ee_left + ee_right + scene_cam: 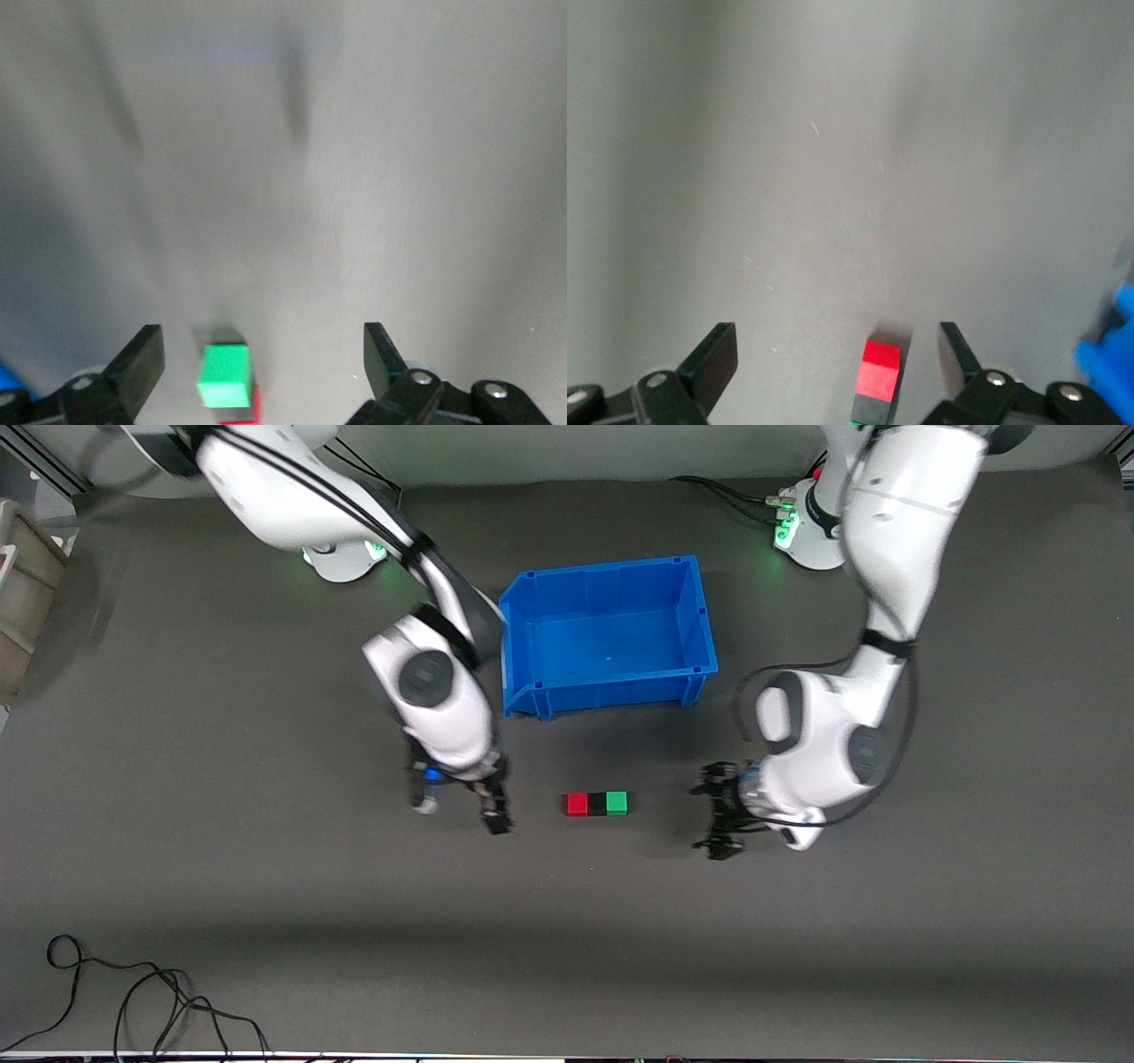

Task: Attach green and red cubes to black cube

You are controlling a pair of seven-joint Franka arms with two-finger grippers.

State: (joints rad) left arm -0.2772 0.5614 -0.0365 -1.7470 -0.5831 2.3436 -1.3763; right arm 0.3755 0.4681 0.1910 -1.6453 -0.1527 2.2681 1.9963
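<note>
The red cube (578, 804), the black cube (597, 805) and the green cube (617, 802) stand touching in one row on the grey mat, black in the middle. My left gripper (716, 815) is open and empty over the mat at the green end of the row. Its wrist view shows the green cube (224, 375) with a sliver of the red cube (254, 405) between the open gripper (263, 350). My right gripper (494, 813) is open and empty over the mat at the red end. Its wrist view shows the red cube (880, 370) and black cube (872, 409) between the open gripper (837, 350).
An empty blue bin (611, 571) stands farther from the front camera than the cubes, between the two arms. Loose black cables (133, 1001) lie near the front edge toward the right arm's end. A beige box (18, 593) sits at that end's edge.
</note>
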